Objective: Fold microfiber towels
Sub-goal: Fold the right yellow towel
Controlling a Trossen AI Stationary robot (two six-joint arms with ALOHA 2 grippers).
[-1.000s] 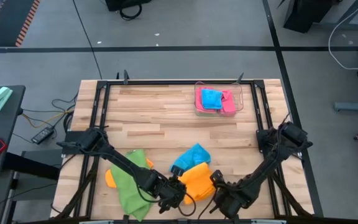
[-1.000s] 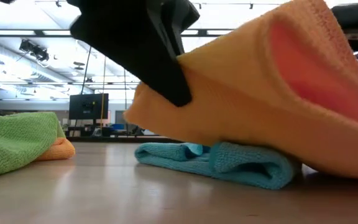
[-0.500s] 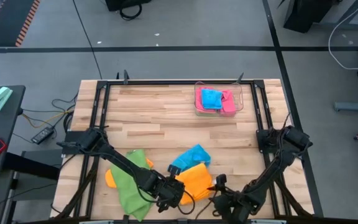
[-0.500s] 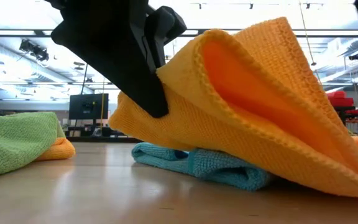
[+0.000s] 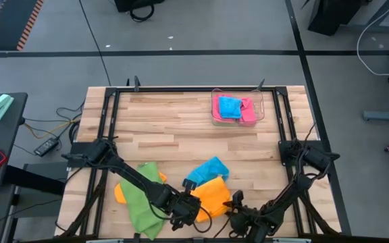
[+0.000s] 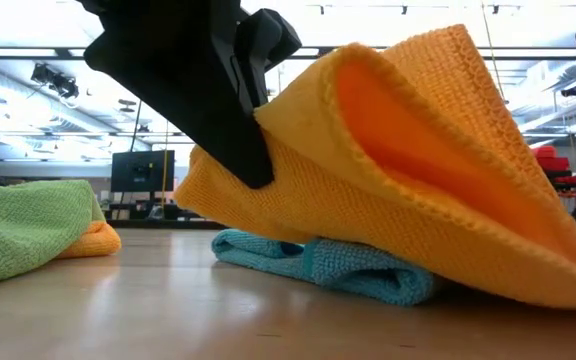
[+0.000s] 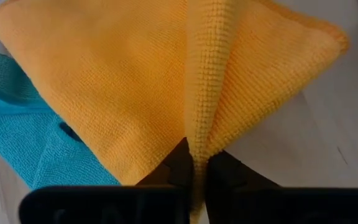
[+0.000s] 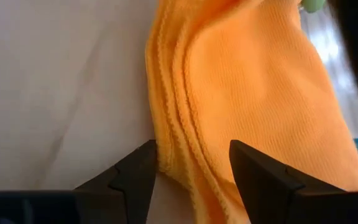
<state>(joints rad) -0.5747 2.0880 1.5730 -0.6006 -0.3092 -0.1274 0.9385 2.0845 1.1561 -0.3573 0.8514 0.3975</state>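
Note:
An orange microfiber towel (image 5: 212, 194) lies near the table's front edge, partly over a sky-blue towel (image 5: 208, 170). My left gripper (image 5: 193, 208) is shut on the orange towel's left side and holds that side raised (image 6: 368, 170). My right gripper (image 8: 191, 168) is open at the towel's right side. Its fingers stand on either side of the towel's layered edge (image 8: 173, 155). A green towel (image 5: 140, 199) lies to the left, over another orange one (image 5: 119, 193). My left gripper pinches a raised fold (image 7: 195, 134) of the orange towel between its two fingers, slanting down from the table's left. The pinched part is lifted. The towel's lower part (image 6: 448, 270) rests on the table and on the sky-blue towel (image 6: 358, 265). My right gripper: I cannot tell whether its fingers touch the towel's edge.
A clear tray (image 5: 216, 108) at the back right holds a blue towel (image 5: 229, 106) and a pink towel (image 5: 248, 111). Bare wooden tabletop (image 5: 167, 128) lies between the tray and the towels. Black frame rails run along the table's sides.
My right gripper has gone down toward the table by the orange towel's right edge and has turned about. The towel's right side still bulges up. Its left side stays lifted in my left gripper.

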